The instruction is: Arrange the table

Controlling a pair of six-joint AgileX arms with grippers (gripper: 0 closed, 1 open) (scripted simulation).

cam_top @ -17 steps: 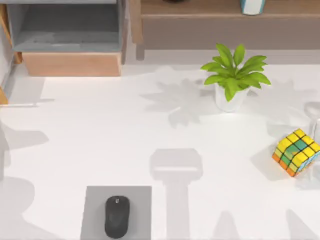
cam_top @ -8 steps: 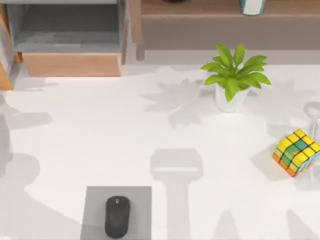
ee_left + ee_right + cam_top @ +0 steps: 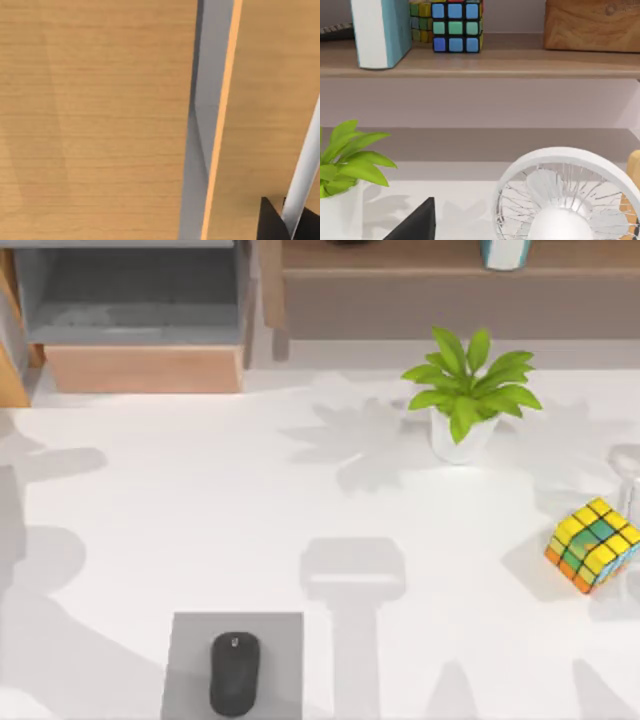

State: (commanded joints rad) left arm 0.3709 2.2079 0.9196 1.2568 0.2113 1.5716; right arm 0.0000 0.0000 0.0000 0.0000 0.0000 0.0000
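The white table (image 3: pixel 200 500) carries a black mouse (image 3: pixel 234 673) on a grey mat (image 3: pixel 190 640) at the front left. A potted green plant (image 3: pixel 465 400) stands at the back right, and a multicoloured cube (image 3: pixel 592 545) lies near the right edge. A dark part of my left gripper (image 3: pixel 272 222) shows close against light-wood panels (image 3: pixel 100 120). A dark tip of my right gripper (image 3: pixel 417 225) shows low over the table, facing a white fan (image 3: pixel 565 200) and the plant (image 3: pixel 345 160).
A light-wood and grey shelf unit (image 3: pixel 140 310) stands at the back left. A long wooden shelf (image 3: pixel 485 62) runs along the back, holding a blue-and-white book (image 3: pixel 380 30), puzzle cubes (image 3: pixel 455 25) and a wooden block (image 3: pixel 592 25).
The arm shadows on the table's left side have shifted and spread. The mouse, mat, plant and cube have stayed in place.
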